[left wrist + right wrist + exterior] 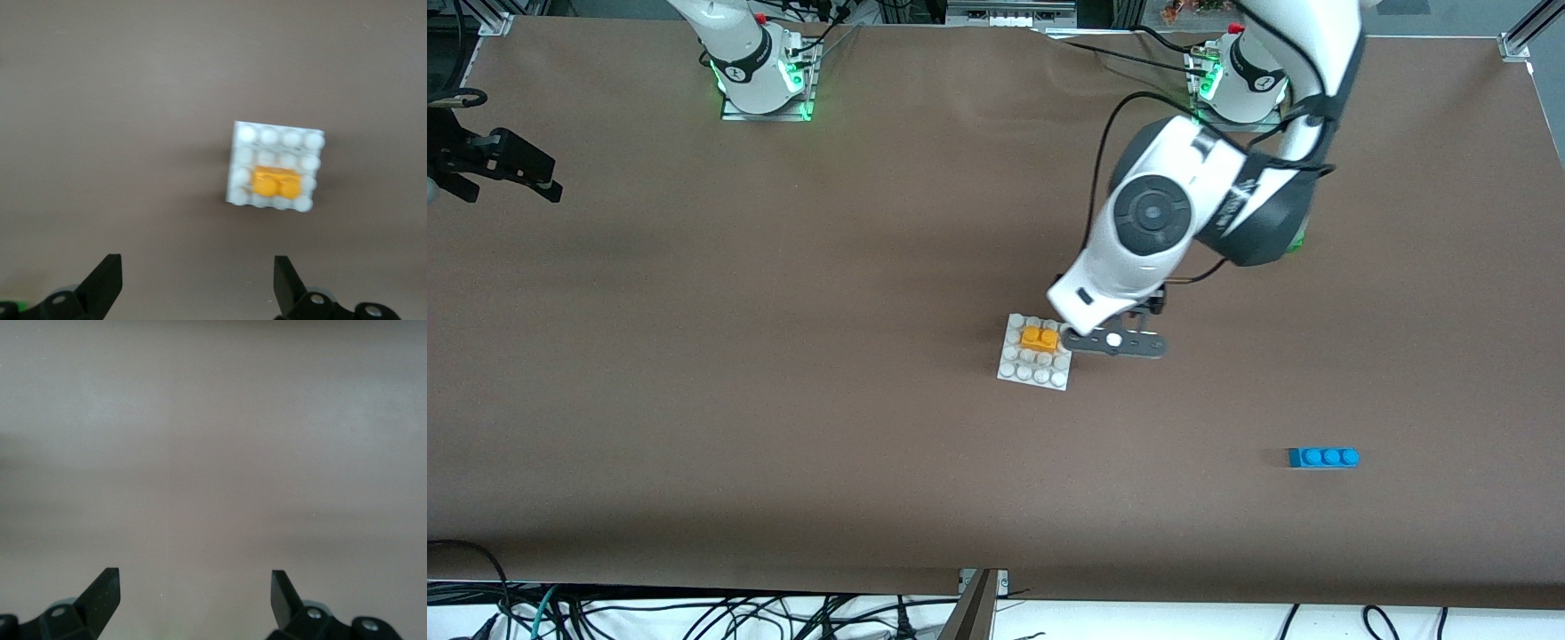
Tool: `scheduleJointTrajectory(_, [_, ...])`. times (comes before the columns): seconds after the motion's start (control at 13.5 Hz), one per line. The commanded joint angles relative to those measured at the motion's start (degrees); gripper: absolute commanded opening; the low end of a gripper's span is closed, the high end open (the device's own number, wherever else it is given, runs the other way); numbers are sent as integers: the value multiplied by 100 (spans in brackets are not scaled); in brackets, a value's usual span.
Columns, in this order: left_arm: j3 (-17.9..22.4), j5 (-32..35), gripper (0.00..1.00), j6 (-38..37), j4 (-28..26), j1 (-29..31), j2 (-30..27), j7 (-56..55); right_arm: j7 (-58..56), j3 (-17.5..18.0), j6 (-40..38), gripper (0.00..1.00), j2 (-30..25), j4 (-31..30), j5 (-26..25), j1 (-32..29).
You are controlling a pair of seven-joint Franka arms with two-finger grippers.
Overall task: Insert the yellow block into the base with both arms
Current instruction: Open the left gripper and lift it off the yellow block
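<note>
The yellow block (1040,338) sits on the base (1034,373). The left tool (197,287) hangs open beside the base, empty. The right tool (195,603), also open, waits at the right arm's end of the worktop (783,400), well apart from the base.

The worktop (783,400) wears a matt brown covering, slightly rippled near the arm bases. The base (1014,369) and yellow block (1040,338) are smooth, shiny plastic, like the blue brick (1323,457). The arms (1152,231) have glossy white shells with dark matt joints.
</note>
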Motion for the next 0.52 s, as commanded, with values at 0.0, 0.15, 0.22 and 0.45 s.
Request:
scheduleJointTrajectory(0.0, [267,-76,100,-439,-121,91,-610,57,-80,0,-138,100,27,142,34,-8])
scheduleJointTrajectory(0.15, [329,-154,100,-834,-121,423,-926,362,-62,0,-129,100,27,142,34,-8])
scheduleJointTrajectory(0.22, [337,-172,100,-1027,-121,582,-1102,643,-71,-8,-138,100,27,142,34,-8])
scheduleJointTrajectory(0.45, [364,-251,100,-1407,-253,872,-1699,1285,-62,-17,-138,100,9,142,34,-8])
